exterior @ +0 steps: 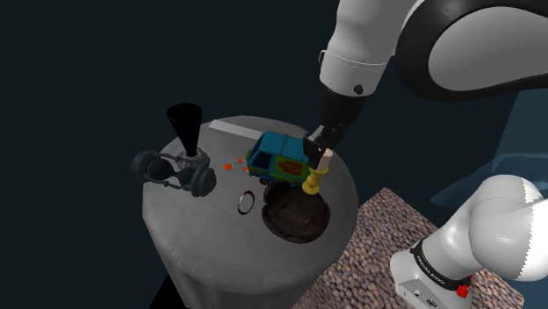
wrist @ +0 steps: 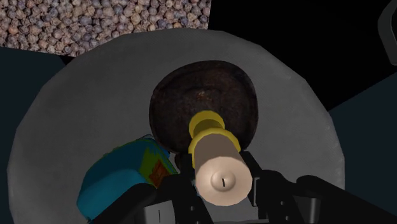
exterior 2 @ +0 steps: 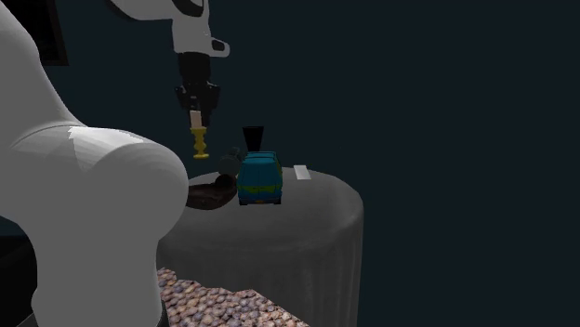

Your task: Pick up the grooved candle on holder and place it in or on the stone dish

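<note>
A cream candle on a yellow holder hangs in the air, clasped by my black gripper, which is shut on its upper part. The holder's base hangs just above the dark brown stone dish on the round grey table. In the second exterior view the candle hangs upright under the gripper, above the dish. Looking along the gripper, the candle sits between the two fingers with the dish beneath it.
A blue-green toy van stands right beside the candle and dish. Further toward the shoulder view's left are a dark hourglass, a black funnel-shaped piece, a small ring and orange bits. Pebbled floor lies on one side of the table.
</note>
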`<state>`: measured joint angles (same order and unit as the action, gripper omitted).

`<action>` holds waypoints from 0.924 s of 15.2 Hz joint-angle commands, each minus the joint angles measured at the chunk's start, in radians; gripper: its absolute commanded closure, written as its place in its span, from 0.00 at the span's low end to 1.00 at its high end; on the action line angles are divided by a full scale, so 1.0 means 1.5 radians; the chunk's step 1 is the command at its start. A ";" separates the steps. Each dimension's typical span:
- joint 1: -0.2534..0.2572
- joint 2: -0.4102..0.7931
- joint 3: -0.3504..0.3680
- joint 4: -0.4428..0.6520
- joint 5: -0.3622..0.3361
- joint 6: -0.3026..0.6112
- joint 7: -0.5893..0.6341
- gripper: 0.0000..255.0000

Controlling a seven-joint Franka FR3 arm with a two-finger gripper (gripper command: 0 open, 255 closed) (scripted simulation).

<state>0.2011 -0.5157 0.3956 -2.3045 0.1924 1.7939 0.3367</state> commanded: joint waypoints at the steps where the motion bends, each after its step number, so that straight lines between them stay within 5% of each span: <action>1: 0.001 0.003 0.004 -0.014 0.002 0.017 0.001 1.00; 14: 0.003 0.017 0.017 -0.080 0.008 0.097 0.001 1.00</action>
<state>0.2060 -0.4908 0.4211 -2.4237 0.2048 1.9385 0.3379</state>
